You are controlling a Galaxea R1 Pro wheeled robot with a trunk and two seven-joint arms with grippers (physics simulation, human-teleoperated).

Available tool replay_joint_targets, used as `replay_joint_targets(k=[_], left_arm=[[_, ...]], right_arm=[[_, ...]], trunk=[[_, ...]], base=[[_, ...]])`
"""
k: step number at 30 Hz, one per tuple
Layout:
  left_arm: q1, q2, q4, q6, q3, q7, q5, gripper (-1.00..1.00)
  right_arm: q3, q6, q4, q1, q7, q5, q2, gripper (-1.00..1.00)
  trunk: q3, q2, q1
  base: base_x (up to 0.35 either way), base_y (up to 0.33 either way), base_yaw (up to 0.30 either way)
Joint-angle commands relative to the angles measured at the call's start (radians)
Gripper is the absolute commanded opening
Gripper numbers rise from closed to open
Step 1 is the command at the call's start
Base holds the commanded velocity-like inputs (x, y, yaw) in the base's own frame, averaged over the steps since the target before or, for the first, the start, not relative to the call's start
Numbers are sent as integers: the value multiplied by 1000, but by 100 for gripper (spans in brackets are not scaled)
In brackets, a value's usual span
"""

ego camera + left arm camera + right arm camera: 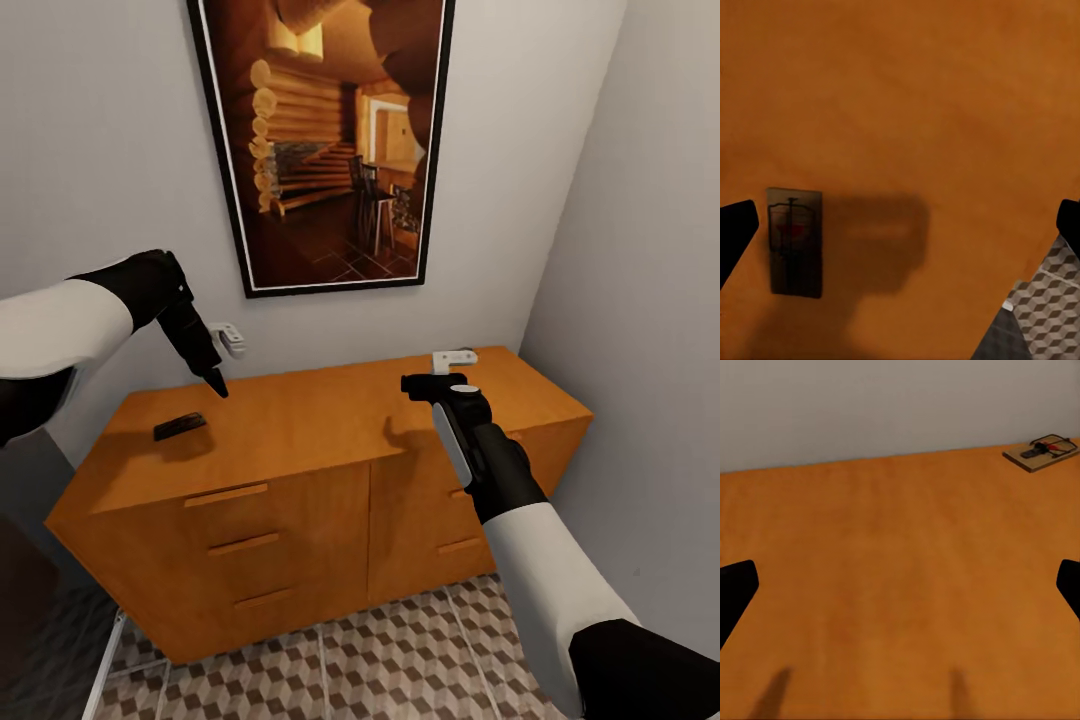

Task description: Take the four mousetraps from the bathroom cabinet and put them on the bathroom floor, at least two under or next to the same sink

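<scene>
The orange-brown cabinet [300,425] stands against the wall, and mousetraps lie on its flat top. One mousetrap [180,426] lies in shadow near the left end; in the left wrist view this mousetrap [795,241] shows its wire bar and red mark. My left gripper [213,381] hangs open above the top, just right of it, holding nothing. A second mousetrap [455,358] lies at the back right, and appears as the mousetrap [1041,453] in the right wrist view. My right gripper [422,385] hovers open and empty in front of it.
A large framed picture [325,140] hangs on the wall above the cabinet. A grey side wall [640,350] closes in on the right. The cube-patterned bathroom floor [400,660] runs in front of the cabinet's drawers [240,545].
</scene>
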Motion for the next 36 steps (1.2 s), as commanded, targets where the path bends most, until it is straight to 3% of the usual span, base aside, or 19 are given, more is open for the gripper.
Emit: replay_joint_targets(k=[1, 16, 29, 36], left_arm=[[-1, 0, -1, 10, -9, -4, 8, 100], [4, 9, -3, 5, -9, -5, 10, 100], [11, 56, -21, -96, -9, -6, 13, 100], [29, 107, -129, -107, -9, 2, 11, 100]], right_arm=[[2, 4, -1, -1, -8, -7, 0, 100], [3, 4, 0, 2, -8, -7, 0, 100], [3, 3, 2, 14, -8, -7, 0, 100], [3, 3, 2, 29, -8, -7, 0, 100]], trunk=[[-1, -1, 0], [-1, -1, 0], [-1, -1, 0], [-1, -1, 0]], base=[[0, 32, -4], [0, 7, -1], [0, 0, 0], [0, 0, 0]])
